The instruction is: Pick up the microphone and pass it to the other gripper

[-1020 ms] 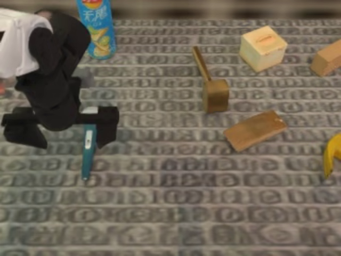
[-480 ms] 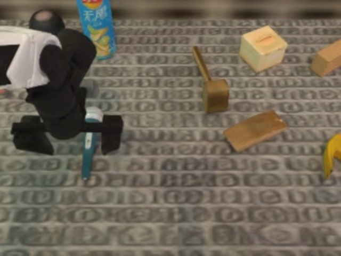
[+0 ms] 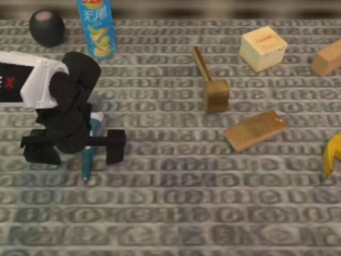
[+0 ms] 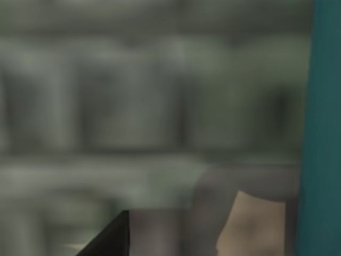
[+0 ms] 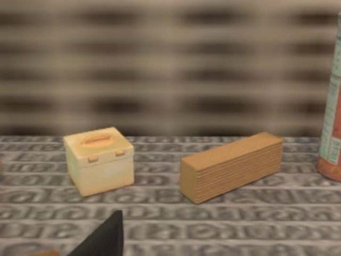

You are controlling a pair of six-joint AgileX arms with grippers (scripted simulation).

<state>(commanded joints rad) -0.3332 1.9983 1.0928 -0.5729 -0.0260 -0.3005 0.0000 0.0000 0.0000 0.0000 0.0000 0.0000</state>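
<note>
Far left of the top view: left gripper (image 3: 74,148) sits low over the microphone (image 3: 88,154), fingers spread wide, one black fingertip either side of the teal handle w/ a clear gap to each, so nothing is gripped yet. Mic lies flat on the patterned table (image 3: 176,213), head end tucked under the wrist, slim tail pointing toward the near edge. Left wrist view is v. close: a teal strip of the handle (image 4: 322,128) down one side, one dark fingertip corner, blurred table beyond.

Behind the arm: a dark ball (image 3: 47,26) and the blue chips can (image 3: 97,28), both well apart from the mic.

Handling, as a guess: small toy, prob. light and rigid, smooth plastic and tapered, so it could slip along the pads or swivel if pinched near the thin tail. Better hold is the thicker upper handle just below the head, across the width, leaving the tail free for the receiving gripper.

Mid table: wooden mallet (image 3: 210,80), then a flat wooden board (image 3: 254,129). Further right: cream box (image 3: 262,48), wooden block (image 3: 326,58), and a yellow banana (image 3: 331,154) at the right edge.

Right gripper isn't in the top view; its wrist view shows only one dark fingertip corner, so can't tell its state. It faces the cream box and block.
</note>
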